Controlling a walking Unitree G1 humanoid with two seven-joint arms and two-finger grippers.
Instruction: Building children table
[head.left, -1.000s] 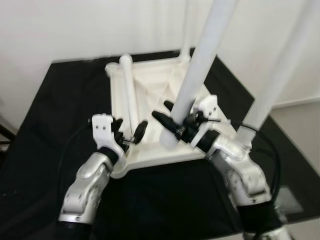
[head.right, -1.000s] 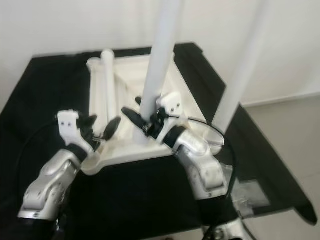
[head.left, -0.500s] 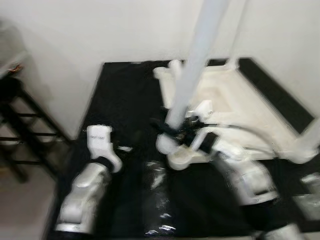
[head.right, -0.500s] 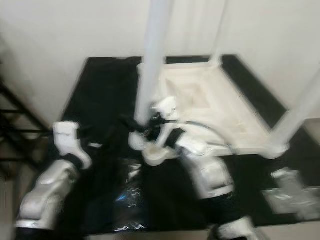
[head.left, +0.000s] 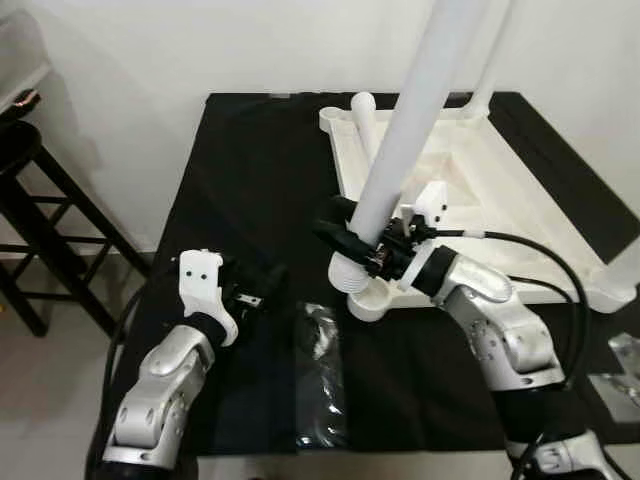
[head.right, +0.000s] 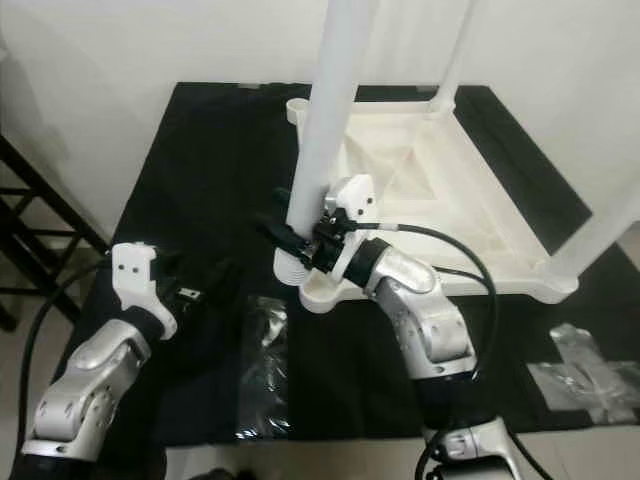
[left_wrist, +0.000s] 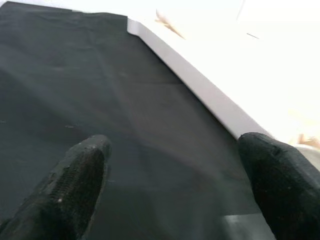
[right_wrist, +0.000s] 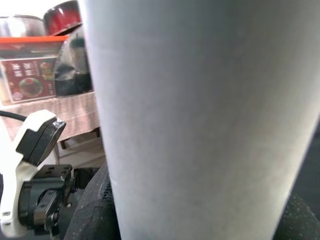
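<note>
The white tabletop (head.left: 500, 190) lies upside down on a black mat (head.left: 250, 180). My right gripper (head.left: 347, 226) is shut on a white leg (head.left: 400, 150) that leans over the near corner socket (head.left: 368, 300), its lower end at the socket. In the right wrist view the leg (right_wrist: 200, 125) stands close between the black fingers (right_wrist: 95, 210). Two more legs (head.left: 495, 50) stand upright at other corners, and a loose leg (head.left: 364, 115) lies on the tabletop. My left gripper (head.left: 262, 290) hovers open over the mat, left of the tabletop, its fingers (left_wrist: 75, 185) wide apart with nothing between them.
A clear plastic bag (head.left: 320, 370) lies on the mat near the front edge, between the arms. Another bag (head.right: 590, 375) lies at the right. A black stool (head.left: 30, 200) stands left of the mat. A white wall (head.left: 200, 40) runs behind.
The camera has swung, so the whole scene has shifted. My left gripper has come away from the tabletop's corner and is now out over the mat. The right gripper still holds the leg.
</note>
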